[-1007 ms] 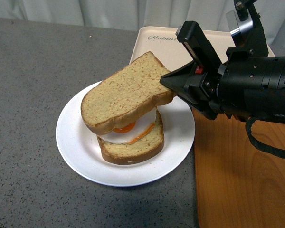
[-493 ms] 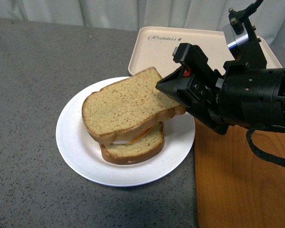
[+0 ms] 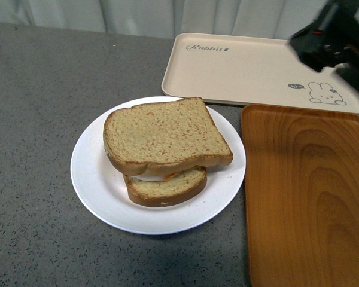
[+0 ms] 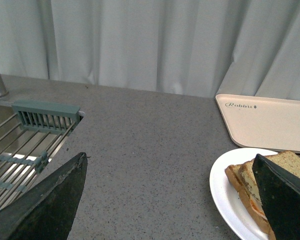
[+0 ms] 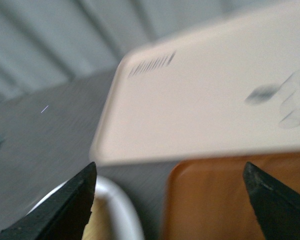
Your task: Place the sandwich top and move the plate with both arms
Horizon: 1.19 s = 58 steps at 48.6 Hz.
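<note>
Front view: sandwich top (image 3: 164, 134) lies flat on the lower slice (image 3: 167, 190), mid-frame, on the plate (image 3: 93, 173). Bread looks soft and light, and would crush if pinched. Plate likely stiff, glazed, slick. Take the bare rim at opposite sides and keep it level, or the stack may slide. Right gripper (image 5: 170, 170): fingers spread wide, empty, touching nothing. Left gripper (image 4: 169, 157): likewise spread and empty, plate at lower right of its view.
</note>
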Each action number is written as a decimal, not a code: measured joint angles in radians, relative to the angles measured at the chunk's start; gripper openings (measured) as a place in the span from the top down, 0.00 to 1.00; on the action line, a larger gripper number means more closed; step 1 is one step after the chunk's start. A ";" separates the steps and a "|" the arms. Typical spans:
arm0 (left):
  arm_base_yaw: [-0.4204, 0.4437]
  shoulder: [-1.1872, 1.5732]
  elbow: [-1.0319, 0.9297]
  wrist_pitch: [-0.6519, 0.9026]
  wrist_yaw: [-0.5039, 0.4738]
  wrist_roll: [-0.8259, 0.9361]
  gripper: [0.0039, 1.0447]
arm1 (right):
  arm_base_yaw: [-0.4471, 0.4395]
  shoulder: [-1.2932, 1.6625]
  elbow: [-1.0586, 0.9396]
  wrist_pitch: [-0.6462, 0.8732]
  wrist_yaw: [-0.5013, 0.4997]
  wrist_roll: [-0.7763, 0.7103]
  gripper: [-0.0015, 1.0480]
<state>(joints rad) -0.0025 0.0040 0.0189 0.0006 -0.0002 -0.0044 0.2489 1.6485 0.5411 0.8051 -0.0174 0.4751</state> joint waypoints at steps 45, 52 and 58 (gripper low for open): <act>0.000 -0.001 0.000 0.000 -0.001 0.000 0.06 | -0.248 -1.643 -0.535 -0.803 0.016 -0.471 0.99; 0.000 -0.001 0.000 0.000 0.000 0.000 0.06 | -0.248 -1.643 -0.535 -0.803 0.016 -0.471 0.99; 0.000 -0.001 0.000 0.000 0.000 0.000 0.06 | -0.248 -1.643 -0.535 -0.803 0.016 -0.471 0.99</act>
<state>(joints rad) -0.0025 0.0032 0.0189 0.0006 -0.0002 -0.0044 0.0013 0.0051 0.0063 0.0017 -0.0013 0.0040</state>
